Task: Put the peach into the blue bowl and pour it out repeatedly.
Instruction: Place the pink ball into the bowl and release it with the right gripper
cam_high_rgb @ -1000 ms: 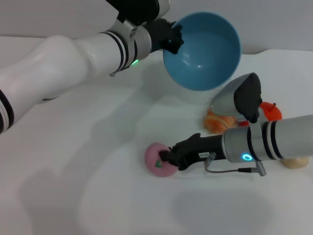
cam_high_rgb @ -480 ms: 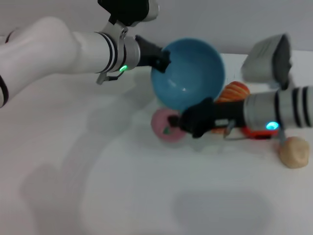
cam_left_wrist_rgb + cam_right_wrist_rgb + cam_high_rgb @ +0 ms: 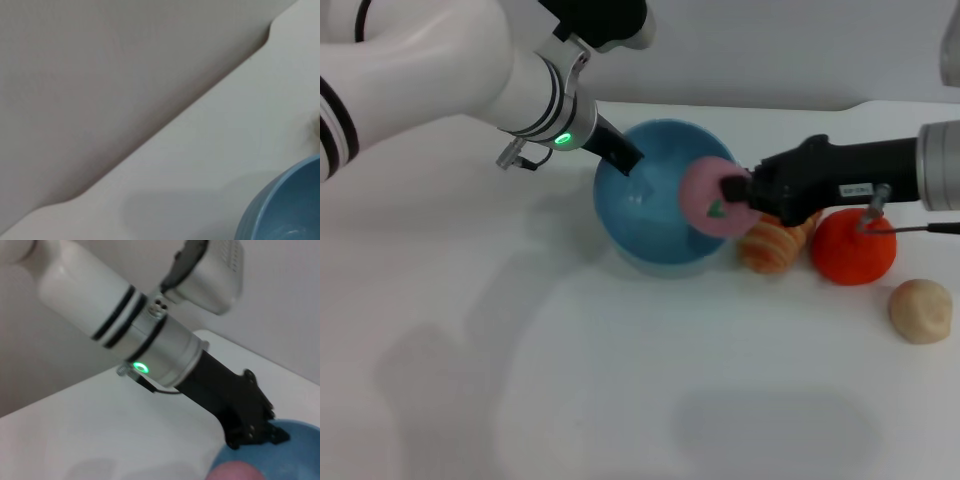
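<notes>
The blue bowl (image 3: 655, 215) sits upright on the white table, and my left gripper (image 3: 622, 160) is shut on its far-left rim. My right gripper (image 3: 732, 190) is shut on the pink peach (image 3: 705, 197) and holds it over the bowl's right rim, green leaf facing front. In the left wrist view only a part of the bowl (image 3: 287, 205) shows. In the right wrist view the left gripper (image 3: 252, 432) grips the bowl's rim (image 3: 280, 450), and the top of the peach (image 3: 235, 472) shows at the frame's edge.
An orange striped bun-like item (image 3: 772, 245) lies right of the bowl under my right arm. A bright orange-red round fruit (image 3: 853, 245) sits beside it, and a beige lumpy ball (image 3: 921, 310) lies farther right. The grey wall runs behind the table.
My left gripper has brought the bowl down from a raised tilt to upright on the table. My right gripper has lifted the peach off the table to over the bowl's right rim.
</notes>
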